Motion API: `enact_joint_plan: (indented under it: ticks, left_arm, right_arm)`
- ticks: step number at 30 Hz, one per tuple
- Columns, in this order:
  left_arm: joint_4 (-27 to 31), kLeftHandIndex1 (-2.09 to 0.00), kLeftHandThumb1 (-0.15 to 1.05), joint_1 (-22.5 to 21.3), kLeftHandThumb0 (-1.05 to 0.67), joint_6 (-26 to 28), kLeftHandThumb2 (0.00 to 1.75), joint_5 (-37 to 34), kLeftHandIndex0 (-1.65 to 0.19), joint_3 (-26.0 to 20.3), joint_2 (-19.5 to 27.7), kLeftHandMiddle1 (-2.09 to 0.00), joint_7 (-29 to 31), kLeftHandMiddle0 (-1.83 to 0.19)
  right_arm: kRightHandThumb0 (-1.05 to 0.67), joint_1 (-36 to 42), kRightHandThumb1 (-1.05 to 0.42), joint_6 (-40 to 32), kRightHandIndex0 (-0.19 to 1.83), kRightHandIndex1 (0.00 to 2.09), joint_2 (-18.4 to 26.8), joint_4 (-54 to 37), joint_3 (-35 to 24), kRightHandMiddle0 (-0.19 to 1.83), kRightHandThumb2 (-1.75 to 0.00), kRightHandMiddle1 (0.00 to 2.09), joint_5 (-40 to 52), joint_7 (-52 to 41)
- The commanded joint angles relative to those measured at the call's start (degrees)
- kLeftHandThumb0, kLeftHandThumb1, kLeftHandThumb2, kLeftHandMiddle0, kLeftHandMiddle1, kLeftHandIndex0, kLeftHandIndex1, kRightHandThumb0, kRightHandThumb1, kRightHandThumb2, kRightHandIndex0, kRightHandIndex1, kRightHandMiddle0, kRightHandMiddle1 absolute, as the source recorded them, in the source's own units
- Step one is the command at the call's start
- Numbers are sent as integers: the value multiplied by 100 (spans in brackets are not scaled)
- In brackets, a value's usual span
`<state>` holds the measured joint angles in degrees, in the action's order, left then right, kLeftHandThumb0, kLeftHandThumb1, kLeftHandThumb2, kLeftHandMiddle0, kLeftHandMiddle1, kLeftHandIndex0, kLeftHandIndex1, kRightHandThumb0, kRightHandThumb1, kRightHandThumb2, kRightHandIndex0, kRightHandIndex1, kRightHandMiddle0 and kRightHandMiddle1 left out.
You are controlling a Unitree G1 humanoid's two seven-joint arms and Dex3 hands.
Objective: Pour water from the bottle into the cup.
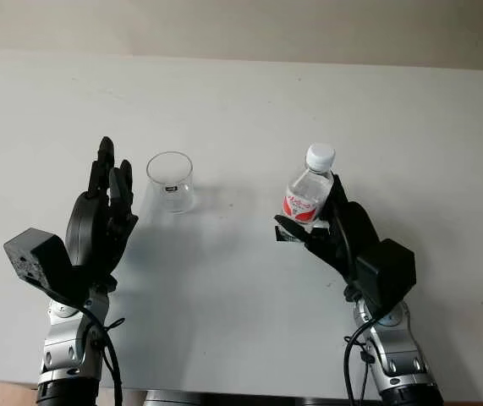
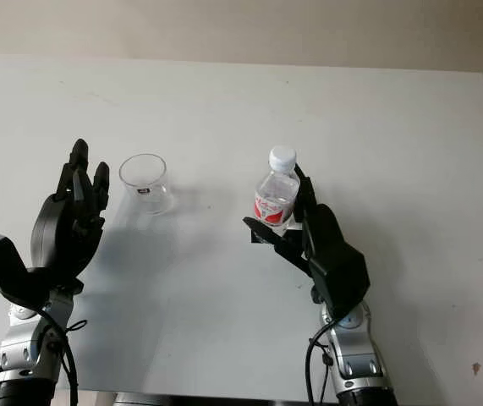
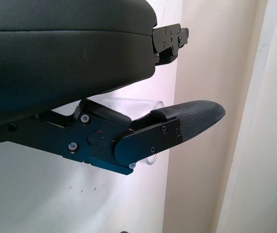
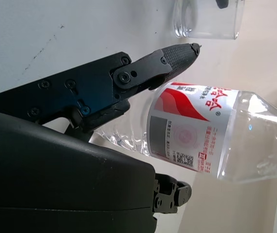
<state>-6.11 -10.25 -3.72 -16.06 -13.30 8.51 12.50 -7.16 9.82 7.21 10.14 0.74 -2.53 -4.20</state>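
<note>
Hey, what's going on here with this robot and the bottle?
The right robot hand has its fingers around a capped water bottle, upright on the white table. The left robot hand is open beside an empty clear cup, not touching it. The cap is on and nothing has been poured yet.

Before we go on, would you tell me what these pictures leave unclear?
- Bottle base: hidden by the right hand in the eye views.
- Water level and label print: not readable.
- Cup in the left wrist view: mostly covered by the left hand, which is open beside it.
- Cup top: cut by the right wrist view's edge.
</note>
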Motion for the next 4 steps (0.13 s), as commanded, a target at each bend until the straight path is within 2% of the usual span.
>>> enact_joint_plan:
  ticks: [1, 4]
  left_arm:
    - [67, -5, 105, -57, -75, -24, 74, -41, 15, 16, -13, -5, 19, 11]
    - [50, -5, 105, -66, -75, -27, 74, -44, 15, 24, -12, -5, 37, 11]
  right_arm:
    - [-80, 108, -94, 93, -17, 2, -5, 64, -45, -18, -5, 11, 78, -66]
    - [-85, 61, -93, 128, -19, 0, -45, 112, -60, -19, -5, 1, 212, -152]
